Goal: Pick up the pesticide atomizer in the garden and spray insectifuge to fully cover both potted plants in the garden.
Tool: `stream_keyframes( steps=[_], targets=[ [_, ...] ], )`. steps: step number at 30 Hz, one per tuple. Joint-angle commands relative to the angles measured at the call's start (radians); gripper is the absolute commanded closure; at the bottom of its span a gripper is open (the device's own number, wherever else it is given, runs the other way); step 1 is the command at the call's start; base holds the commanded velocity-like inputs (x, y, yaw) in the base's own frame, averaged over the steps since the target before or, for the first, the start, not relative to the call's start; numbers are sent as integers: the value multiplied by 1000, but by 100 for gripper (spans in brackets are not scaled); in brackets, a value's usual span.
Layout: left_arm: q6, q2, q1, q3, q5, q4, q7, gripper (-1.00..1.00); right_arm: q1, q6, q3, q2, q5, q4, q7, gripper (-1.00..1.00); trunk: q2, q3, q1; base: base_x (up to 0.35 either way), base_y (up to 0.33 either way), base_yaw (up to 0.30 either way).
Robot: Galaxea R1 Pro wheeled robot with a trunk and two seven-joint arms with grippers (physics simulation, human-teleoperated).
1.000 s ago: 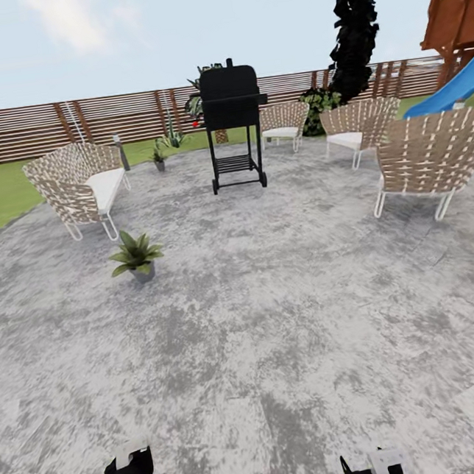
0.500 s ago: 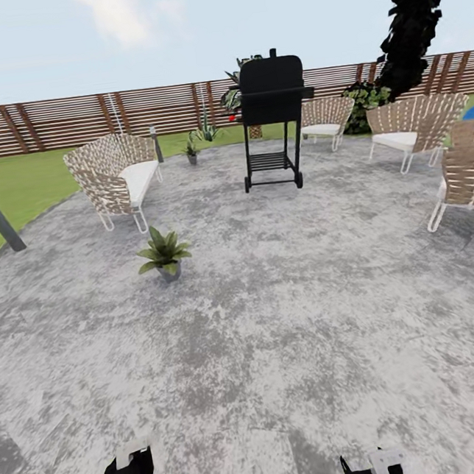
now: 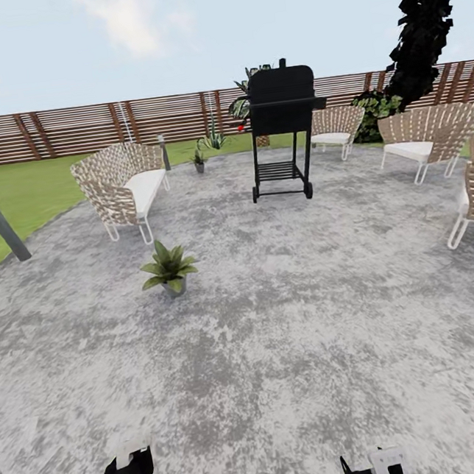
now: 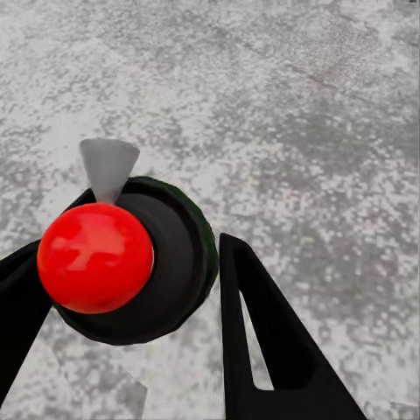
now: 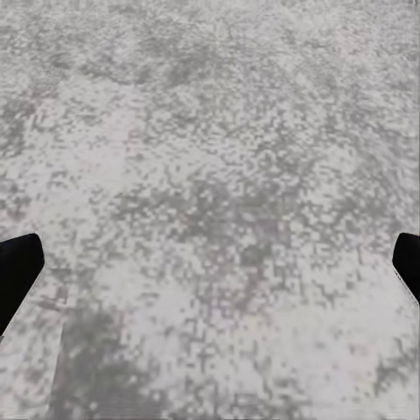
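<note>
Atomizer in the left grip, nearest plant ahead and to the left, just in front of the wicker bench (image 3: 123, 184).

Left gripper (image 3: 122, 473) clamped around the pesticide atomizer (image 4: 179, 262), seen end-on from the wrist: long axis along the fingers, red cap toward the camera, grey nozzle pointing out over the paving (image 3: 292, 319). Right gripper (image 3: 373, 469) spread wide, holding nothing. Nearer potted plant (image 3: 168, 268) off the near end of the bench, well apart from both grippers but on the left arm's side; second potted plant (image 3: 198, 158) beyond the far end of the bench. Probably needs driving closer before spraying.
</note>
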Motion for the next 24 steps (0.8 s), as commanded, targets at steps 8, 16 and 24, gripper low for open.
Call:
stream_keyframes(
  steps=[8, 16, 24],
  targets=[
    [-4, 0, -1, 0, 1, 1, 1, 100, 0, -3, 0, 0, 7, 1, 0, -100, 0, -1, 0, 339, 0, 0],
    [-3, 0, -1, 0, 1, 1, 1, 100, 0, -3, 1, 0, 8, -1, 0, -100, 0, -1, 0, 339, 0, 0],
    [-3, 0, -1, 0, 1, 1, 1, 100, 0, -1, 1, 0, 11, -1, 0, -100, 0, -1, 0, 339, 0, 0]
  ],
)
